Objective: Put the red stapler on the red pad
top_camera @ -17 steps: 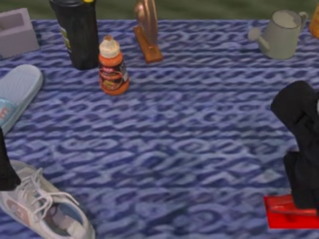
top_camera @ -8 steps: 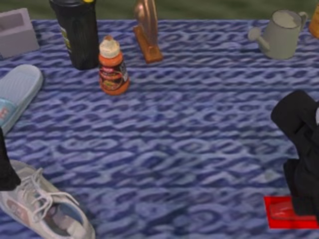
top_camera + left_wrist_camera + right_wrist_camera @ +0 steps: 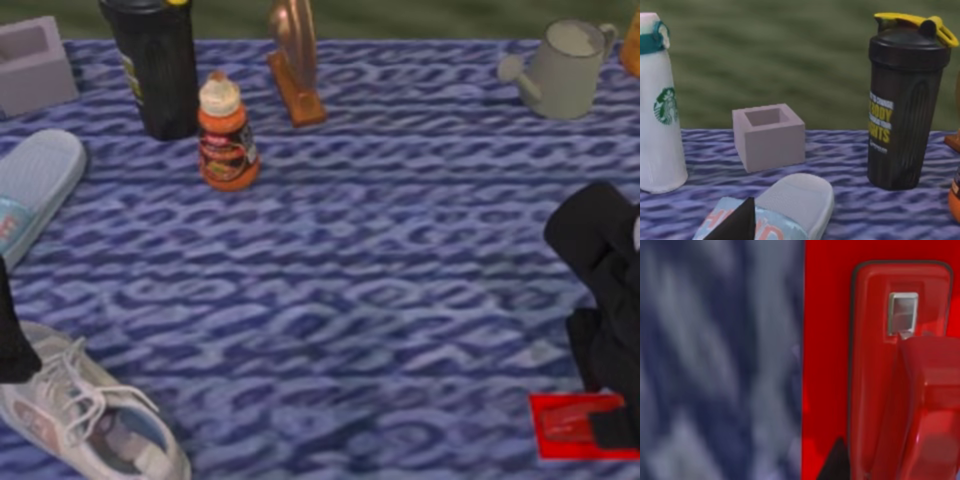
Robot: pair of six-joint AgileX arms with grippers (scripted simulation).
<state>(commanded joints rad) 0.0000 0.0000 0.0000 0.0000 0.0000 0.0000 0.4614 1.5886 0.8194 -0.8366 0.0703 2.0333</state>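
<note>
Blue rippled cloth all across the bench, dull green beyond its far edge. Down at the near right corner: the red pad, and on it, lying flat, the red stapler. Confirmed up close in the right wrist view, with red stapler on red pad and the pad's edge just beside it. Right hand directly over the stapler's end, hiding part of it. Open or clamped on the stapler? Cannot tell from here. Left arm parked at the left edge; cannot tell that hand's state either.

Looks like the placing step, close to done. Next up, by judgement: let go if gripping at all, then lift straight up without dragging the stapler off the pad.

Head count: one stapler, one pad, one orange bottle, one black shaker, one watering can, one sneaker, one slipper, one grey box, one white tumbler.
</note>
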